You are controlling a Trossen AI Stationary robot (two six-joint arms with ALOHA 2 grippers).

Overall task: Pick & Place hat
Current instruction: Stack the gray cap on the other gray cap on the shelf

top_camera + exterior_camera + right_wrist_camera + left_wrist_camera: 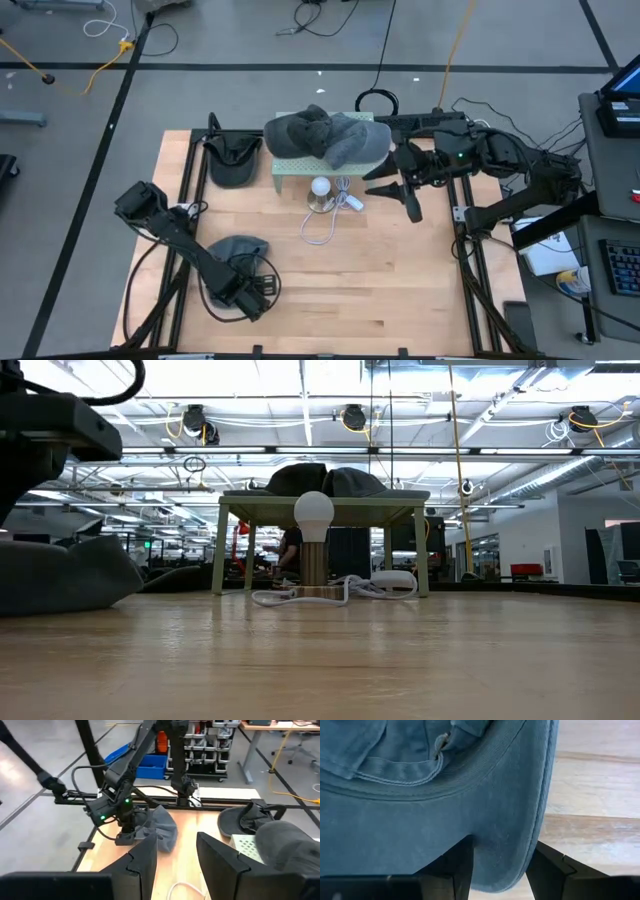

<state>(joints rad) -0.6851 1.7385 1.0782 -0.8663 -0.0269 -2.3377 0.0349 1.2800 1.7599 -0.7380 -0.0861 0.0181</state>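
Two hats shelved, one more still on the table
Left jaws (262, 287), still part open, straddle the grey hat's (236, 250) brim at the worktop's (350, 290) lower left, lift pending; right jaws (392, 190), parted and empty, wait right of the green shelf (290, 168)

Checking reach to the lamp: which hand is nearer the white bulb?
Right. The right hand hovers just beside the bulb; the left hand sits at the table's near-left part, on the grey hat.
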